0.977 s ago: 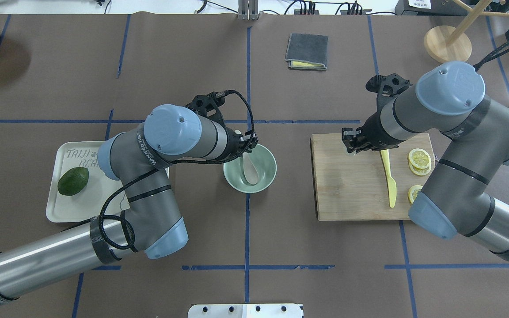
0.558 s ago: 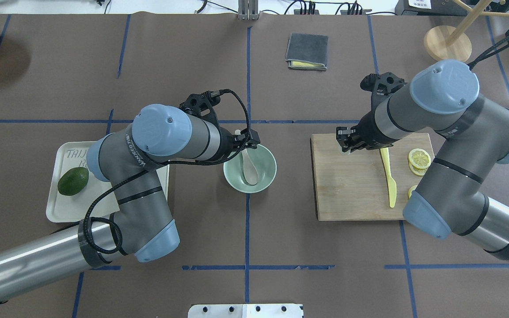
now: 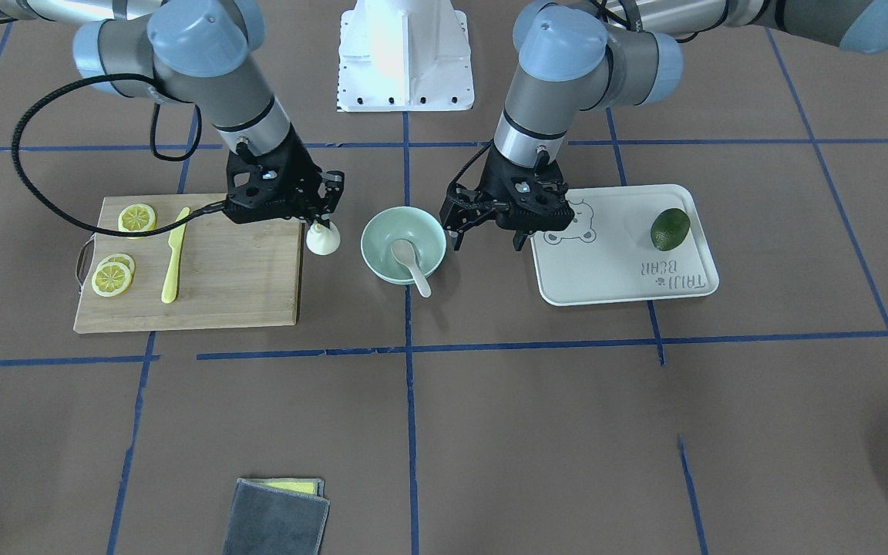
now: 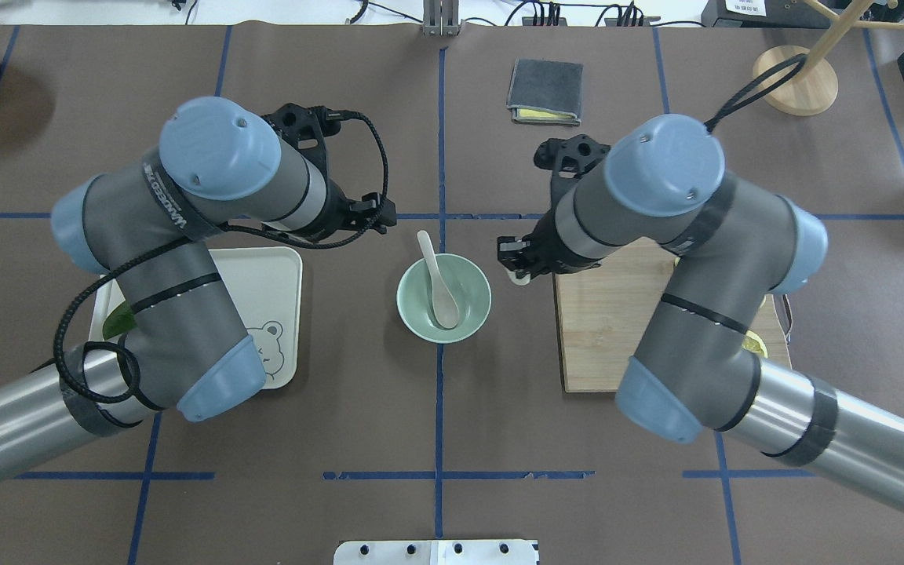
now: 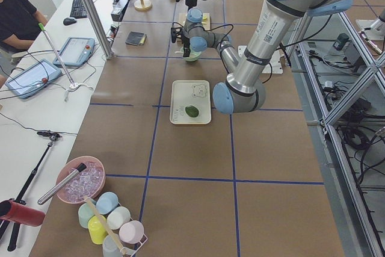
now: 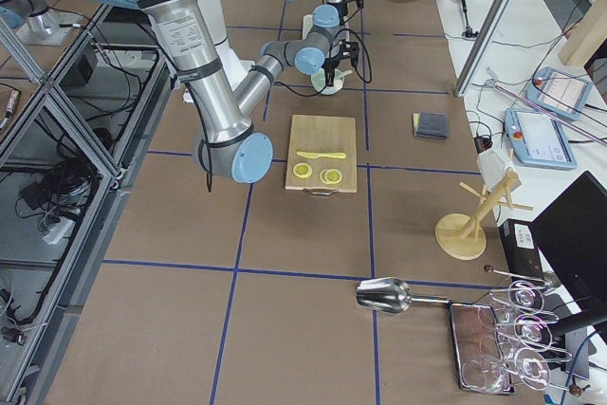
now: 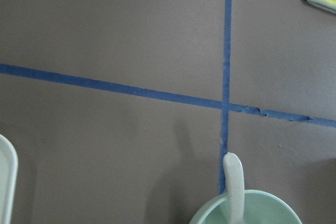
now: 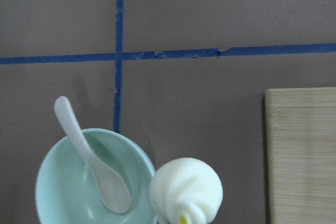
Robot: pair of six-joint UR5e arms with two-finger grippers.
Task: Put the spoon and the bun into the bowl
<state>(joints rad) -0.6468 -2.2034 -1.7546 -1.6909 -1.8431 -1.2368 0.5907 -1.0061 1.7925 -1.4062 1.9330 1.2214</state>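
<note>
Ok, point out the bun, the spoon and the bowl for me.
bun (image 3: 323, 240): front-facing view, on its white rounded side.
spoon (image 4: 435, 276): overhead view, on the middle of its handle.
bowl (image 3: 381, 231): front-facing view, on its bare inner wall.

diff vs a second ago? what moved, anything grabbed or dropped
The right gripper, shut on the bun, carried it off the cutting board toward the bowl; the bun now hangs between board edge and bowl. The left gripper, open and empty, pulled away from the bowl's rim to the robot's left. Unchanged: the spoon lies in the bowl, handle over the far rim; bowl and board unmoved.
</note>
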